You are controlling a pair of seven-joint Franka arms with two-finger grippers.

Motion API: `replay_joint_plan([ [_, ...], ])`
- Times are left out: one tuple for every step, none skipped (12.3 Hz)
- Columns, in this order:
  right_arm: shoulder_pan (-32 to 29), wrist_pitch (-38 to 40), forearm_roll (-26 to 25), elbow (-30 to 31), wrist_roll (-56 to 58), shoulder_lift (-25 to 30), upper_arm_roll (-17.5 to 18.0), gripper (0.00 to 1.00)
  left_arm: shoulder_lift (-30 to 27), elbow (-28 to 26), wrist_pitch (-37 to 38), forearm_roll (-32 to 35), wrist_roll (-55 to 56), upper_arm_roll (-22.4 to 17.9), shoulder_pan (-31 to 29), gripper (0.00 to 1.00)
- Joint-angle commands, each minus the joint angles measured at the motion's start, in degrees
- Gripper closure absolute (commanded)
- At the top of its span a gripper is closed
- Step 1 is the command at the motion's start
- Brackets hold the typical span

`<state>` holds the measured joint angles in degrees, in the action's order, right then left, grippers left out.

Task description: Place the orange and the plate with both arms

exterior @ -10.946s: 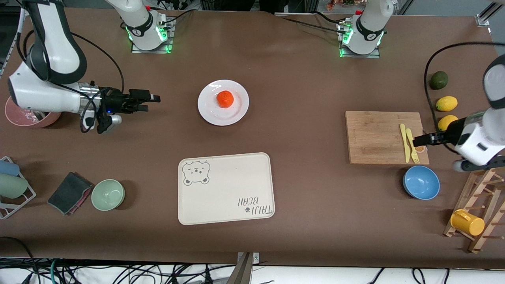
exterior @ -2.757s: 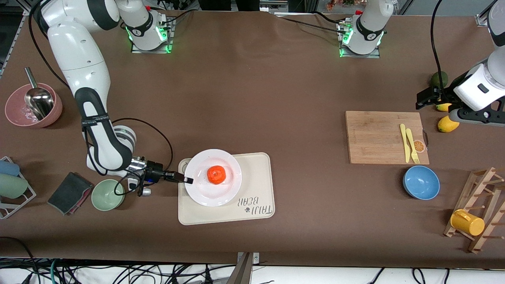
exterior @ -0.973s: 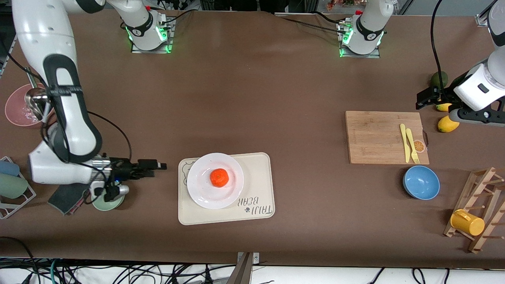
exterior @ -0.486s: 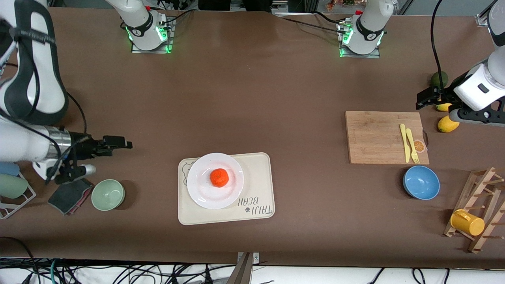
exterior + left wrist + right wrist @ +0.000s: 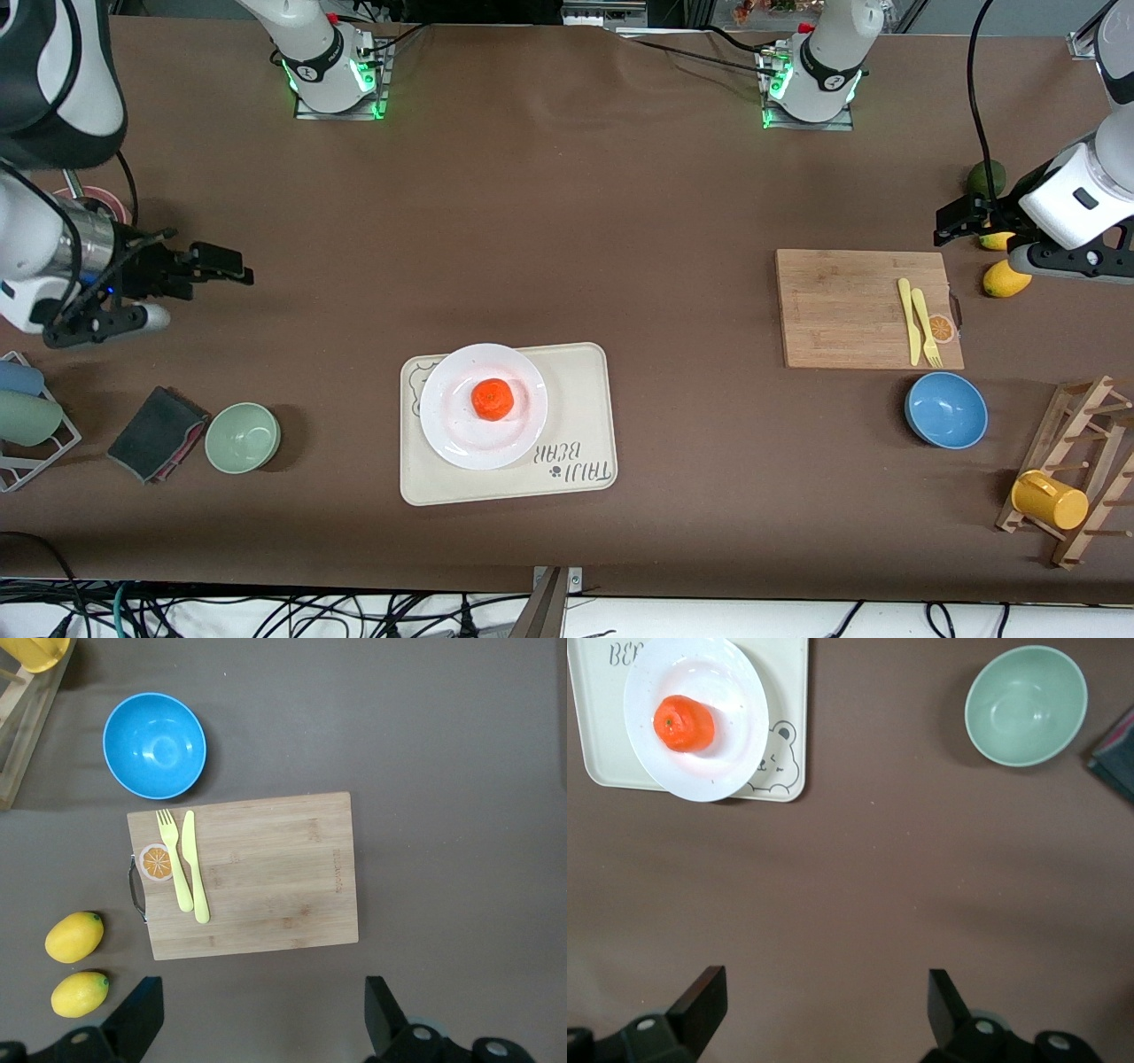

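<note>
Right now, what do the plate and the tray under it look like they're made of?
The plate: glossy white, with soft highlights, probably glazed ceramic or melamine. The tray: matte cream with a printed bear and lettering, likely plastic or bamboo-fibre composite. The orange on the plate has dimpled, real-looking skin.

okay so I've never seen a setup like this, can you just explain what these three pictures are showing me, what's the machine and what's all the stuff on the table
Two robot arms share a brown table. The big picture looks down from across the table; the other two come from cameras on each wrist.

The right gripper is open over bare table, holding nothing. The left gripper is open too, empty, waiting by the lemons.

An orange sits on a white plate, which rests on a cream tray. Also there: a cutting board with a fork and knife, a blue bowl and a green bowl.
</note>
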<state>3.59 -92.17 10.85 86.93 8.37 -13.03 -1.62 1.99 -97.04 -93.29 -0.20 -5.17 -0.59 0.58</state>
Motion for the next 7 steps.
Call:
replay_joint_plan([
  [0.0, -0.6, -2.5, 7.8, -2.4, 8.5, 0.0, 0.00, 0.3, 1.2, 0.9, 1.1, -1.1, 0.0, 0.2, 0.00],
  [0.0, -0.5, -2.9, 8.0, -2.5, 9.6, 0.0, 0.00, 0.3, 1.2, 0.9, 1.1, -1.1, 0.0, 0.2, 0.00],
  [0.0, 0.0, -2.9, 8.0, -2.8, 10.4, 0.0, 0.00, 0.3, 1.2, 0.9, 1.1, -1.1, 0.0, 0.2, 0.00],
  [0.0, 1.0, -4.0, 8.0, -3.2, 11.3, 0.0, 0.00, 0.3, 1.2, 0.9, 1.1, -1.1, 0.0, 0.2, 0.00],
  [0.0, 1.6, -5.7, 8.0, -3.6, 12.2, 0.2, 0.00, 0.3, 1.2, 0.9, 1.1, -1.2, 0.0, 0.2, 0.00],
  [0.0, 2.1, -7.6, 8.0, -3.6, 12.8, 0.5, 0.00, 0.3, 1.2, 0.9, 1.1, -1.1, 0.0, 0.2, 0.00],
  [0.0, 2.3, -8.7, 8.0, -3.4, 13.3, 0.5, 0.00, 0.3, 1.2, 0.9, 1.1, -1.2, 0.0, 0.2, 0.00],
])
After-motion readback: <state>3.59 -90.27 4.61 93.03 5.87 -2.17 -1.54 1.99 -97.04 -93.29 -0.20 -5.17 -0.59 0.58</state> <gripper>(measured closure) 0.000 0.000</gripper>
